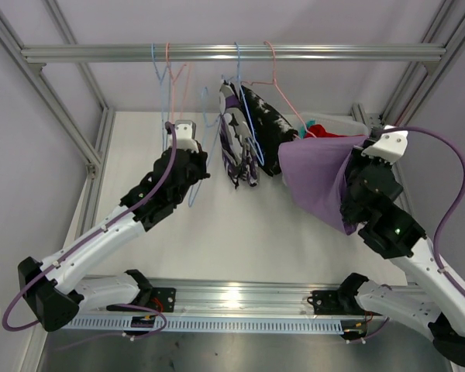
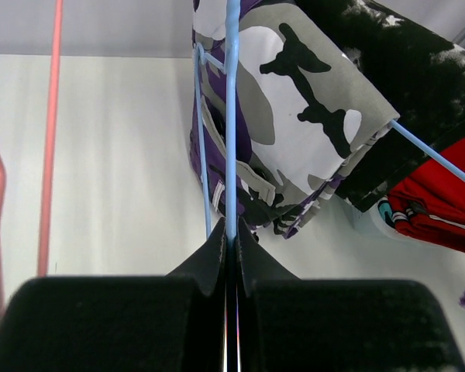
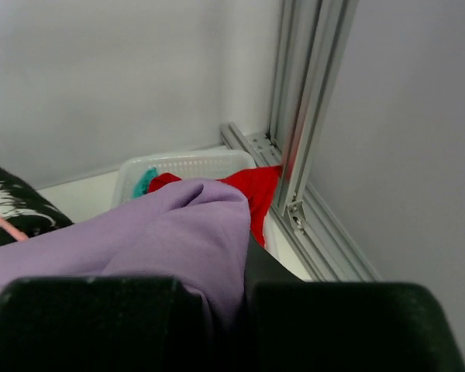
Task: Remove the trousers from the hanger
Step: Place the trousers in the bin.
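Observation:
My left gripper (image 2: pixel 231 236) is shut on a wire of the blue hanger (image 2: pixel 231 116); it sits left of centre in the top view (image 1: pixel 192 159). The purple-white-black print trousers (image 2: pixel 294 116) hang folded on that hanger (image 1: pixel 239 147). The black trousers with white blotches (image 1: pixel 267 124) hang just right of them. My right gripper (image 3: pixel 236 271) is shut on the lilac trousers (image 3: pixel 139 240), which stretch from the pink hanger (image 1: pixel 283 89) to the gripper (image 1: pixel 360 167). The red trousers (image 3: pixel 252 190) and teal trousers (image 3: pixel 145 182) lie in a white basket (image 3: pixel 186 164).
A metal rail (image 1: pixel 232 53) spans the back and carries the hangers. Empty blue and pink hangers (image 1: pixel 169 77) hang at its left. Frame posts (image 3: pixel 302 116) stand in the back right corner beside the basket (image 1: pixel 337 122).

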